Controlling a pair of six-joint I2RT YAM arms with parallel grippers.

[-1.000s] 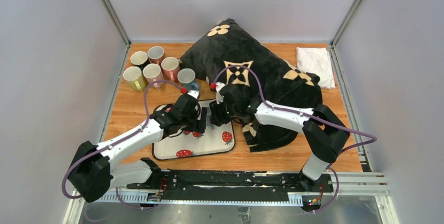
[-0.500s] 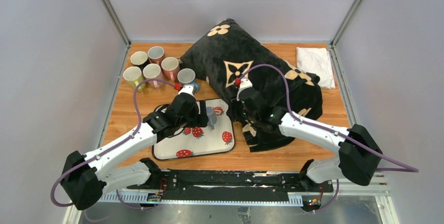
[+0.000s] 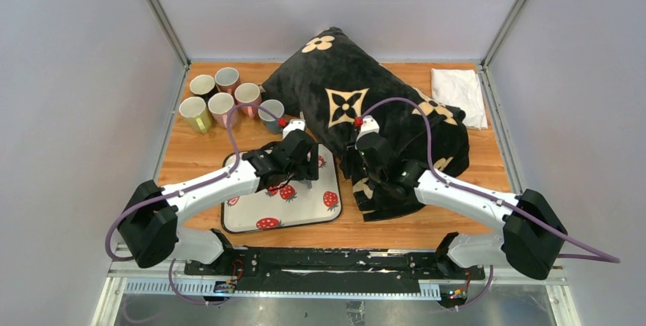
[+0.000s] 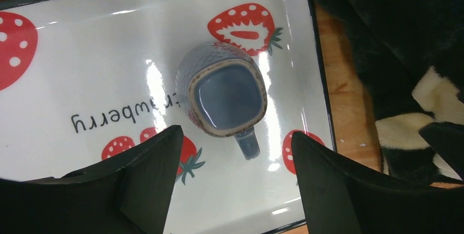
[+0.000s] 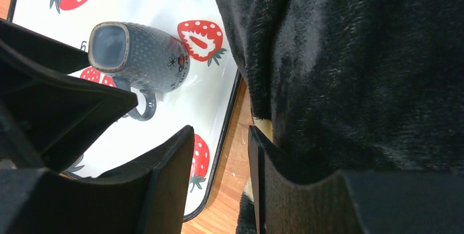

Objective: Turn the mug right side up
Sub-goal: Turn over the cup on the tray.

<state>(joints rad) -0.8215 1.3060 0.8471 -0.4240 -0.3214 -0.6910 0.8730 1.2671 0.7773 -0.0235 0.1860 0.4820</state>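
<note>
A blue-grey mug stands on end on the strawberry tray, beside the black pillow. The left gripper hovers above, fingers spread, gripping nothing.

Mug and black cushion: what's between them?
In the left wrist view, only bare tray, its dark rim and a strip of wooden table separate the mug from the cushion.

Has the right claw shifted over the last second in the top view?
Yes. The right claw has swung rightward: it was over the far right corner of the strawberry tray, and is now off it, over the black pillow edge.
</note>
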